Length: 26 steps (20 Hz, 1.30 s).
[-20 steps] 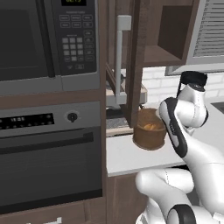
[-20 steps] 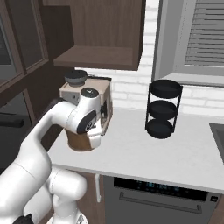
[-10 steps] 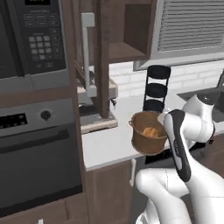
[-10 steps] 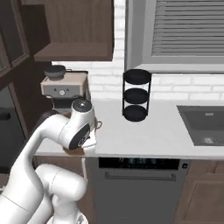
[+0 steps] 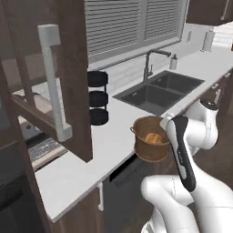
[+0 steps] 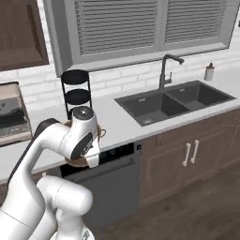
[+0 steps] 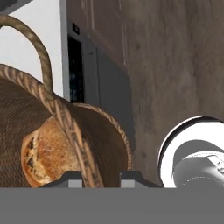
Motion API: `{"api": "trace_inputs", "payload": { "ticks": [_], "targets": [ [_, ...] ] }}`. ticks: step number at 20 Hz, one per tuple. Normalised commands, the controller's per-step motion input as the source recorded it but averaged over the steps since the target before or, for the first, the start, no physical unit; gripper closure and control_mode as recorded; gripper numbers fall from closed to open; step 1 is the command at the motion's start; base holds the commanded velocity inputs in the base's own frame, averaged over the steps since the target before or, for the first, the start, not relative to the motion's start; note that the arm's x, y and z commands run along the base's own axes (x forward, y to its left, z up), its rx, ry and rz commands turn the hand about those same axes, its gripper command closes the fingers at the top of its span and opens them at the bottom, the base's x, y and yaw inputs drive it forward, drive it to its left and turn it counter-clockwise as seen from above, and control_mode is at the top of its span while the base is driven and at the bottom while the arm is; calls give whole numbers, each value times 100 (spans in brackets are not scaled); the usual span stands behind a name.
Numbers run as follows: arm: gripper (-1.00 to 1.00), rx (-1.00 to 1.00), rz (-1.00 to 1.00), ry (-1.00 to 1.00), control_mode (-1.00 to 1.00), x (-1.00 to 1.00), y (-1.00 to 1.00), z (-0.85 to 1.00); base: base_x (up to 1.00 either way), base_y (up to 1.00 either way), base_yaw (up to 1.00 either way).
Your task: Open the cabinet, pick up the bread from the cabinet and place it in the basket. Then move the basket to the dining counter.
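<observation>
Basket [image 5: 151, 144] is hanging off the counter edge, carrying the bread [image 7: 46, 151] | gripper [image 7: 101, 177] is pinching the basket's rim, fingers straddling the wall | cabinet [image 5: 54, 82] door is standing open | dining counter likely next

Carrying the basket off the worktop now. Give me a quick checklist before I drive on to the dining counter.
1. Bread inside the basket: ok, it lies at the bottom.
2. Gripper closed on the basket rim: ok, a fingertip sits on each side of the rim in the hand view.
3. Basket lifted clear of the worktop: ok, it hangs past the edge.
4. Basket level: ok, roughly upright.
5. Cabinet door: not ok, it stands open near the base.
6. Dining counter in sight: cannot tell.
</observation>
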Motion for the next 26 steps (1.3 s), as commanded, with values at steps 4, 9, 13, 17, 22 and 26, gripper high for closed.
{"api": "trace_inputs", "payload": {
  "ticks": [4, 9, 13, 17, 22, 26],
  "targets": [
    [100, 0, 0, 0, 100, 0, 0, 0, 1, 17, -91],
    [100, 0, 0, 0, 100, 0, 0, 0, 0, 21, -97],
    [100, 0, 0, 0, 100, 0, 0, 0, 0, 19, -99],
    [100, 0, 0, 0, 100, 0, 0, 0, 0, 17, -99],
    [100, 0, 0, 0, 100, 0, 0, 0, 0, 17, -99],
    [100, 0, 0, 0, 100, 0, 0, 0, 0, 15, -99]
  ]
}}
